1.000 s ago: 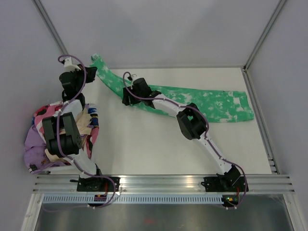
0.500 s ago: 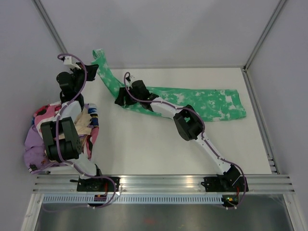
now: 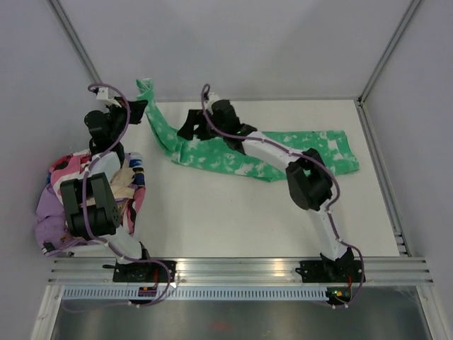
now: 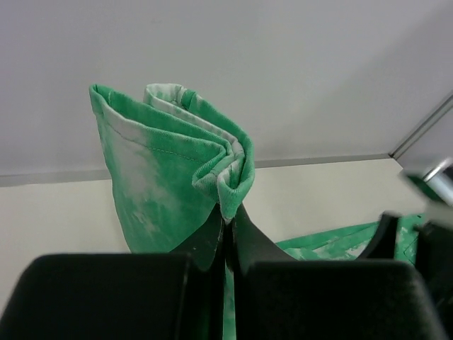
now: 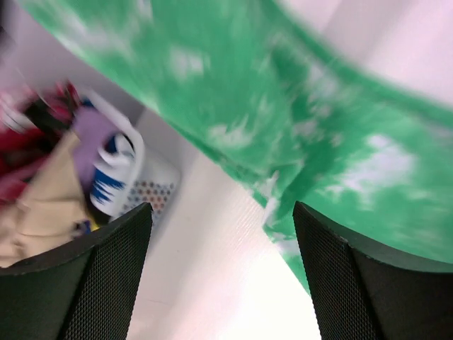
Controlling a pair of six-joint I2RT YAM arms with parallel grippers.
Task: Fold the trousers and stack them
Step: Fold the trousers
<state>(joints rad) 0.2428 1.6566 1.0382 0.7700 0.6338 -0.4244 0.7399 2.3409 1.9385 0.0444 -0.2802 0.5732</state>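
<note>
The green, white-mottled trousers [image 3: 233, 159] lie stretched across the back of the table, from the far left corner to the right side. My left gripper [image 3: 141, 106] is shut on a bunched edge of the trousers [image 4: 177, 163] and holds it lifted at the far left. In the left wrist view the fabric folds stand up out of my closed left gripper [image 4: 228, 227]. My right gripper [image 3: 187, 127] is open and empty, hovering over the trousers' left part. In the right wrist view the trousers [image 5: 311, 120] show blurred above my right gripper [image 5: 221, 212].
A white basket [image 3: 138, 159] heaped with mixed clothes [image 3: 64, 191] stands at the left edge, also in the right wrist view [image 5: 152, 180]. Grey walls enclose the table at the back and sides. A metal rail [image 3: 241, 269] runs along the near edge.
My right arm has swung away from me and slightly right, opening over the trousers. The trousers' middle has slid left and bunched. My left gripper holds the raised end a little higher.
</note>
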